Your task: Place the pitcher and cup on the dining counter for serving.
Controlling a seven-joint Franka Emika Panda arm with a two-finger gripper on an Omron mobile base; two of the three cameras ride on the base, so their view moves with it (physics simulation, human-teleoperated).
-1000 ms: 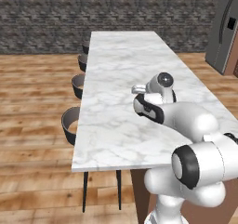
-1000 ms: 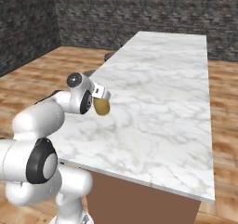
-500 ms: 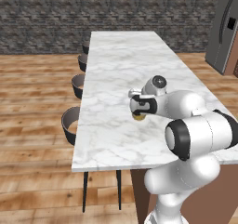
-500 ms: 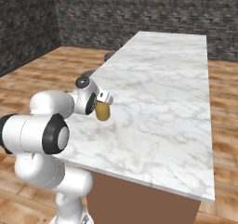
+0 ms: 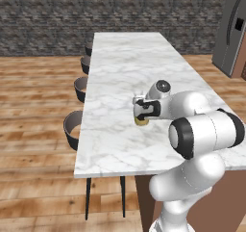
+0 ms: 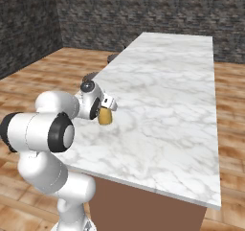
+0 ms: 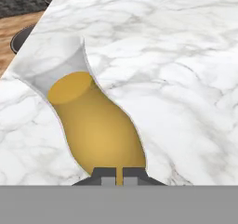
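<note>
We note the gripper (image 7: 114, 175) lower than a second ago, its jaws closed at the pitcher (image 7: 100, 128), which now sits on the dining counter (image 5: 125, 67).

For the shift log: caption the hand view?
Shut gripper on the pitcher over the dining counter.

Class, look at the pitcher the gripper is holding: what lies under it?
Under the pitcher lies the dining counter, its white grey-veined marble. The gripper, shut on the pitcher, leaves the pitcher's base in sight, and it rests on the marble.
</note>
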